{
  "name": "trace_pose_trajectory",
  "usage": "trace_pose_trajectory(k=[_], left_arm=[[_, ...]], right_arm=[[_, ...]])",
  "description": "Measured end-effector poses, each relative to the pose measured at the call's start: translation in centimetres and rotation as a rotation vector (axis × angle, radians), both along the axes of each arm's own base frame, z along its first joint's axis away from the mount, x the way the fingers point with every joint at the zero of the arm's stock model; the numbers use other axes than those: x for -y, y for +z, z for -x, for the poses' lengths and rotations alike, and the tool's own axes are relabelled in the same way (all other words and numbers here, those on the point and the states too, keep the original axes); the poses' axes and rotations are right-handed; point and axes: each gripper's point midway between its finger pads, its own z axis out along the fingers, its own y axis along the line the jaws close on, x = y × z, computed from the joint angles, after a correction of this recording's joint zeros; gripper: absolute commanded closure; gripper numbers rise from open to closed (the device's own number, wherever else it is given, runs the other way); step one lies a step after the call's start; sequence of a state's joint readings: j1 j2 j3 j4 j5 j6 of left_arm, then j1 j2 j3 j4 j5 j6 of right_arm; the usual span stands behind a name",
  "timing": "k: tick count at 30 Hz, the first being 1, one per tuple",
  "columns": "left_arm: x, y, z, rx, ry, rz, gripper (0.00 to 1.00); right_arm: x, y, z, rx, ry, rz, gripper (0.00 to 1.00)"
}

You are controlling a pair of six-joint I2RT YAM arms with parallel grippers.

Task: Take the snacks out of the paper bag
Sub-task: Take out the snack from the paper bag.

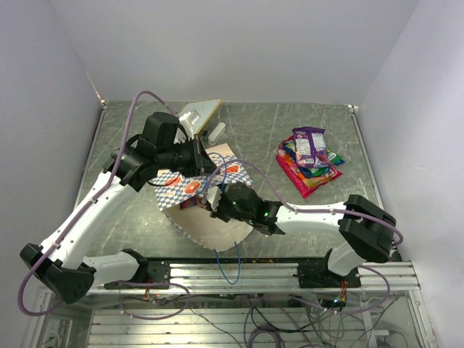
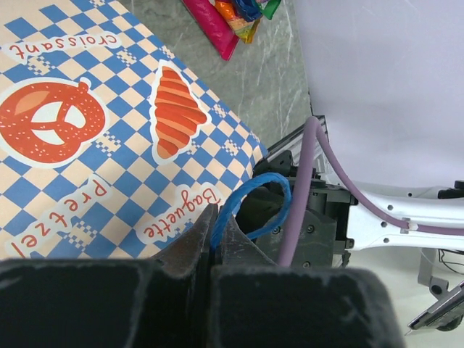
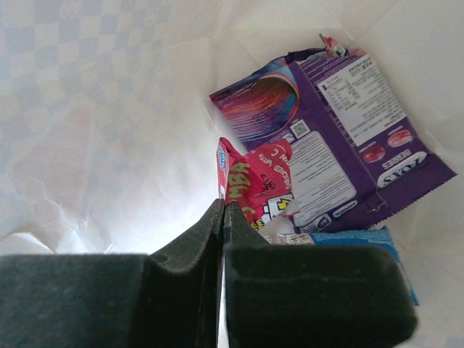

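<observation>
right gripper [image 3: 222, 207] at red packet [image 3: 258, 181] edge

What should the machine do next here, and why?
Probably draw the right tool back out of the paper bag: it looks shut on the red packet, while the left tool pinches the blue handle, steadying the bag.

The left arm [image 1: 87, 217] rises from its base at the lower left of the top view, elbow bent, with the forearm reaching toward the frame centre. The left gripper [image 2: 216, 221] has its fingers pressed together, pinching the blue string handle [image 2: 254, 199]. The right arm [image 1: 312, 216] folds at the lower right, and its forearm runs level leftward to the centre. The right gripper [image 3: 222, 212] has its fingers closed, clamping the edge of a red packet [image 3: 254, 181].
</observation>
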State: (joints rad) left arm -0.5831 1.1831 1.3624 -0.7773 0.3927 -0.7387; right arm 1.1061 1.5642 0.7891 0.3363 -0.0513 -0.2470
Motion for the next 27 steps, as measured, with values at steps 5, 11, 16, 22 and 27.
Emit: trace_pose_trajectory(k=[5,11,16,22,27], left_arm=[[0.0,0.0,-0.1,-0.004,0.007,0.001,0.93],[-0.4,0.3,-1.1,0.034,0.058,-0.002,0.93],[-1.0,0.5,-2.4,0.090,0.121,-0.026,0.93],[-1.8,-0.9,-4.9,0.126,0.185,-0.107,0.93],[-2.0,-2.0,-7.5,0.144,0.194,-0.184,0.93]], right_arm=[[-0.1,-0.5,0.8,-0.086,-0.017,-0.018,1.00],[0.8,2.6,2.1,-0.143,-0.024,-0.073,1.00],[2.6,7.3,2.9,-0.050,0.025,-0.115,1.00],[5.5,12.2,4.2,0.098,0.107,-0.114,1.00],[8.0,16.4,4.6,0.186,0.121,-0.091,1.00]])
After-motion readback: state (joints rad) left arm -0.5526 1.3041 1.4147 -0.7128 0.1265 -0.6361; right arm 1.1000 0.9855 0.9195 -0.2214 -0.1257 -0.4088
